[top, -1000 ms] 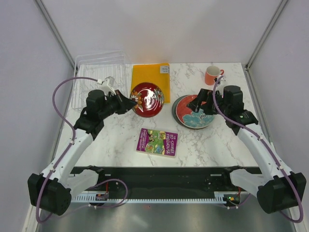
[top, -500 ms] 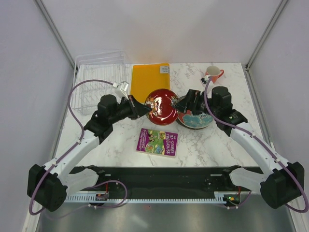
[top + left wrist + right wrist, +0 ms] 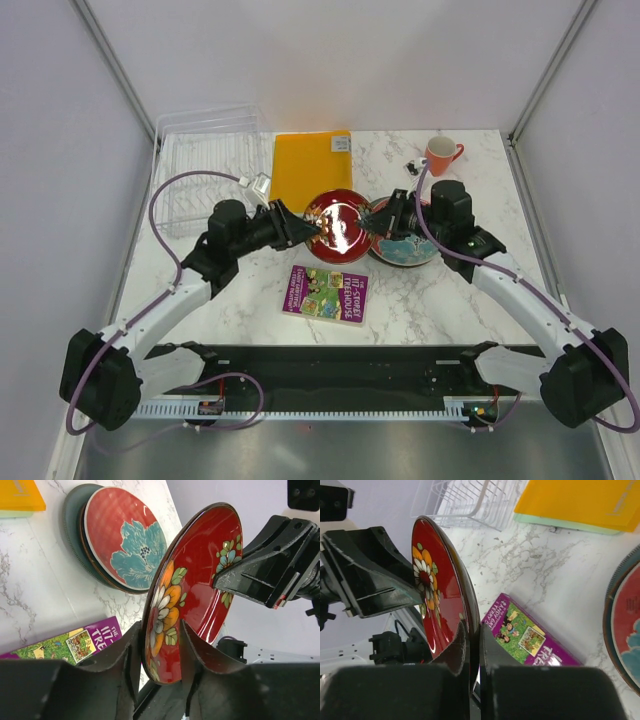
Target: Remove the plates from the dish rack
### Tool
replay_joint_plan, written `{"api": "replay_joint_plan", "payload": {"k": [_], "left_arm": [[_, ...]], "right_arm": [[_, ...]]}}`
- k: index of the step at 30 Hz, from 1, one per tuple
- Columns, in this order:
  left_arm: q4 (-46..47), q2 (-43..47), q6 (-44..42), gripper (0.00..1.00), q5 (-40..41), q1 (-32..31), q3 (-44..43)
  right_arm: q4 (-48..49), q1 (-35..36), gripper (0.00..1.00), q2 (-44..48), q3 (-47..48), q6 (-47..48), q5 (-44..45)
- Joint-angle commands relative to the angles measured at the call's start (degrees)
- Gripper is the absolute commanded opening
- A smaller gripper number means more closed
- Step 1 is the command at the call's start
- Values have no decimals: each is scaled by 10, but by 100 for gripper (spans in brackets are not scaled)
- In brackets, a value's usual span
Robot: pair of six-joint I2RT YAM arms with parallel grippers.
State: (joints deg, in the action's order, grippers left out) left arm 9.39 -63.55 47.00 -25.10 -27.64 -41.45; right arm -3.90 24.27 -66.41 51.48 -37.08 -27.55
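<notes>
A small dark red plate (image 3: 338,222) with a flower pattern hangs on edge above the table's middle, between both arms. My right gripper (image 3: 472,645) is shut on its rim. My left gripper (image 3: 160,650) straddles the opposite rim (image 3: 195,580) with its jaws parted, so it is open. Just right of it, a red plate with teal blotches (image 3: 405,245) tops a stack of darker plates on the table. The clear dish rack (image 3: 200,165) with wire dividers stands at the far left with no plates in it.
An orange folder (image 3: 310,160) lies behind the held plate. A purple book (image 3: 327,293) lies in front of it, below both grippers. An orange mug (image 3: 440,155) stands at the back right. Grey walls close in both sides.
The left arm carried the red plate rightwards from near the rack. The right gripper left the stack, met it and shut on its rim. The left jaws have parted.
</notes>
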Motion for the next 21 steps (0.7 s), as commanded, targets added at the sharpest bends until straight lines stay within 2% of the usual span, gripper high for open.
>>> {"api": "replay_joint_plan", "payload": {"k": [1,7,12,13,15,16,21], "left_arm": [[-12,22,-44,45,30,-13,-21],[-163,91,-128,64,209,-13,-17],[-214,160,-162,69,277,-13,9],[-220,171,-166,83,279,-13,15],[-227,200,-171,98,276,-14,30],[-234,209,-181,96,271,-13,36],[-241,250,-193,100,274,-13,50]], "right_arm": [[-43,2,0,29,26,47,109],[-131,-13,0,25,64,90,222],[-159,-67,0,-1,66,108,272],[-164,-81,0,-6,66,111,272],[-166,-126,0,-15,59,113,269],[-166,-141,0,-20,56,117,260],[-161,-184,0,-72,57,138,227]]}}
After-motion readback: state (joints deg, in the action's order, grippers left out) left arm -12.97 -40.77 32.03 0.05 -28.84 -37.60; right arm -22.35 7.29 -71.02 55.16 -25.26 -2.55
